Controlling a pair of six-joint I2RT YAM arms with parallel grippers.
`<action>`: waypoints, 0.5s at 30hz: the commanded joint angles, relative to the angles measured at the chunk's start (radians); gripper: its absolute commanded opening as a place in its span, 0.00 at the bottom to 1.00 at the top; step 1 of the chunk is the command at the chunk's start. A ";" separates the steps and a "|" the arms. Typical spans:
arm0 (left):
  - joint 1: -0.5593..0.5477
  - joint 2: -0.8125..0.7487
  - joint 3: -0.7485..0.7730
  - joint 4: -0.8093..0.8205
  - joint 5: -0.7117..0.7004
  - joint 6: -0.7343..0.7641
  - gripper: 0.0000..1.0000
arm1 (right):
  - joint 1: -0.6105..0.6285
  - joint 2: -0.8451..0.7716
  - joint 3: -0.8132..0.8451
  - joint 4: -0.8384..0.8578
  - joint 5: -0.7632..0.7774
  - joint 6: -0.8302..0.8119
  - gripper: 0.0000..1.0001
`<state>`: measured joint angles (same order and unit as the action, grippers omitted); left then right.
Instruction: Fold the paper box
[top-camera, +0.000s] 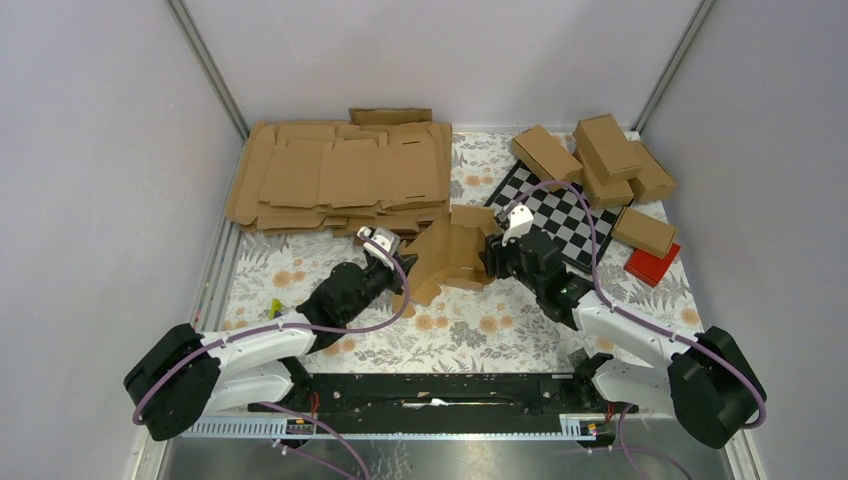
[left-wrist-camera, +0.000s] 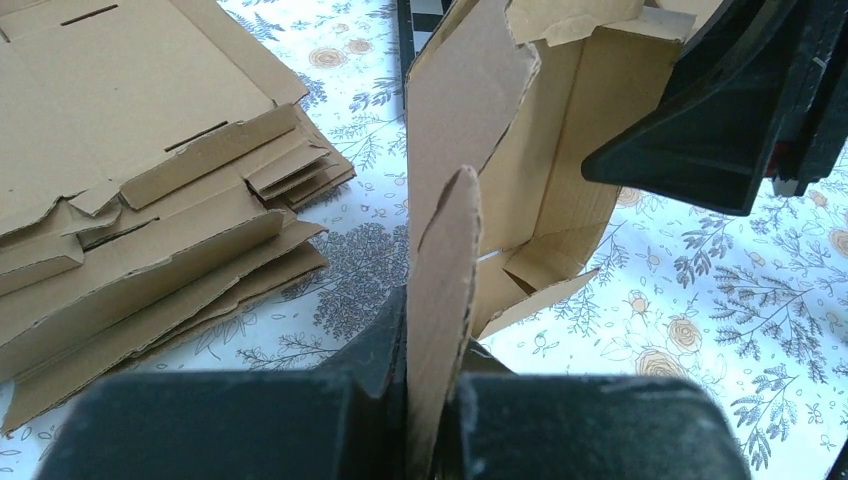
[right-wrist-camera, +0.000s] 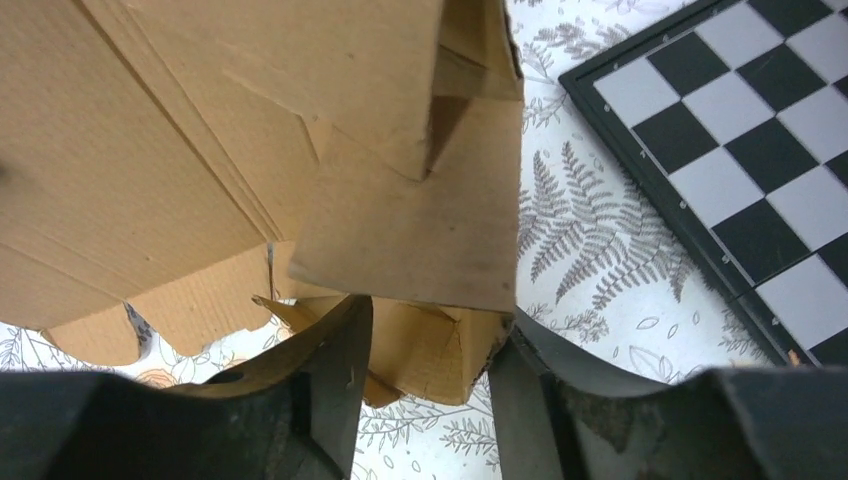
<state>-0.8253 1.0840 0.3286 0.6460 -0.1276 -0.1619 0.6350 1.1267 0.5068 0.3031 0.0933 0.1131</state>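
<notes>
The paper box is a brown cardboard sheet, partly folded and standing up off the flowered cloth between my two grippers. My left gripper is shut on one thin upright flap of it, which runs up between the jaws in the left wrist view. The box's open inside shows beyond that flap. My right gripper is opening around the box's folded end from the other side. In the right wrist view its fingers are on both sides of that end.
A stack of flat cardboard sheets lies at the back left, close to my left gripper. A checkerboard lies right of the box. Several folded cartons and a small red box sit at the back right. Enclosure walls stand on three sides.
</notes>
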 joint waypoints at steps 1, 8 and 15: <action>-0.001 -0.013 0.002 0.063 0.047 0.010 0.00 | 0.010 -0.004 -0.037 0.008 -0.006 0.063 0.47; -0.001 0.020 0.019 0.057 0.096 -0.032 0.00 | 0.093 0.043 -0.052 0.029 0.054 0.088 0.52; -0.001 0.031 0.032 0.049 0.123 -0.095 0.00 | 0.153 0.079 -0.058 0.040 0.092 0.093 0.54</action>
<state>-0.8238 1.1015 0.3286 0.6704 -0.0727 -0.1947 0.7517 1.1847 0.4503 0.3016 0.1574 0.1886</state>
